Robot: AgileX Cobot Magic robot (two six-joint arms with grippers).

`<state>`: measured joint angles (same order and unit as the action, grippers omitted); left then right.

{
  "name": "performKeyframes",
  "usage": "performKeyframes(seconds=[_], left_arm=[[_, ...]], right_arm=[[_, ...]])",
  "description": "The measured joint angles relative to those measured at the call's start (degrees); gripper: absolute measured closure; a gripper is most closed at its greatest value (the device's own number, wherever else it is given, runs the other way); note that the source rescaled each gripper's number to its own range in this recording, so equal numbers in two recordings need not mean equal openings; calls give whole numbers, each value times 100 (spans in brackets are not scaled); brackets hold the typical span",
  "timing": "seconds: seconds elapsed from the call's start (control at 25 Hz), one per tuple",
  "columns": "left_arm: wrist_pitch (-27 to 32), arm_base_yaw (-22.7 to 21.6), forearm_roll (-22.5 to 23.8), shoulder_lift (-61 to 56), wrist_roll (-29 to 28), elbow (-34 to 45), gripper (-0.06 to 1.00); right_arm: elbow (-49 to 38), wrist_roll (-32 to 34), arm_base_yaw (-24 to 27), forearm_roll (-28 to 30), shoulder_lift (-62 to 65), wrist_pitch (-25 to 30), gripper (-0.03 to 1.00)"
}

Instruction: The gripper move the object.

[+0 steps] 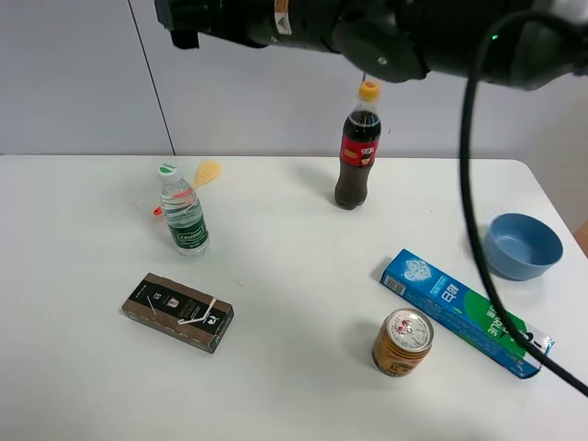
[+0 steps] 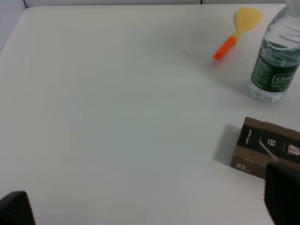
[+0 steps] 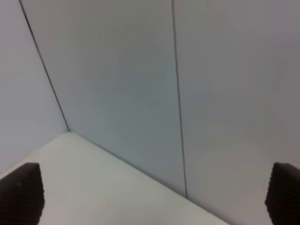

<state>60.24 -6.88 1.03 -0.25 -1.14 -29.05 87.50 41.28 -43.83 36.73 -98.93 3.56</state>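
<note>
The small clear water bottle [image 1: 184, 216] with a green label and white-green cap stands upright on the left of the white table [image 1: 294, 266]. It also shows in the left wrist view [image 2: 276, 61]. My left gripper [image 2: 150, 206] is open and empty, its fingertips [image 2: 16, 208] far apart, hovering well short of the bottle; it is out of the exterior view. My right gripper [image 3: 152, 194] is open and empty, raised high and facing the wall. Its black arm [image 1: 367, 37] crosses the top of the exterior view.
A yellow spatula [image 1: 204, 175] with an orange handle lies just behind the bottle. A brown box [image 1: 178, 312] lies in front of it. A cola bottle [image 1: 357, 152] stands at the back middle. A blue bowl [image 1: 524, 245], a blue-green carton [image 1: 464, 310] and a can [image 1: 402, 342] sit on the right.
</note>
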Motion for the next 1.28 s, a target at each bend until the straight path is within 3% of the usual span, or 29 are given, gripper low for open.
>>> performKeyframes(seconds=[0.08,0.2,0.4,0.52,0.68,0.84,1.28], left_arm=[[0,0,0,0,0,0,-6],[0,0,0,0,0,0,-6],[0,0,0,0,0,0,-6],[0,0,0,0,0,0,-6],[0,0,0,0,0,0,-6],[0,0,0,0,0,0,-6],[0,0,0,0,0,0,-6]], right_arm=[[0,-368,-73,-447,283,339,3],[0,-1701,-225,-1501,672,1129,3],[12,-4597,-244,-3605,1101,3140,6],[12,-5448,-120,-4056,1238,4537,7],[12,-5556,251,-3933,1404,5818,7],[17,-5493,903,-3850,1569,6438,8],[17,-5262,3318,-3781,2097,6591,8]])
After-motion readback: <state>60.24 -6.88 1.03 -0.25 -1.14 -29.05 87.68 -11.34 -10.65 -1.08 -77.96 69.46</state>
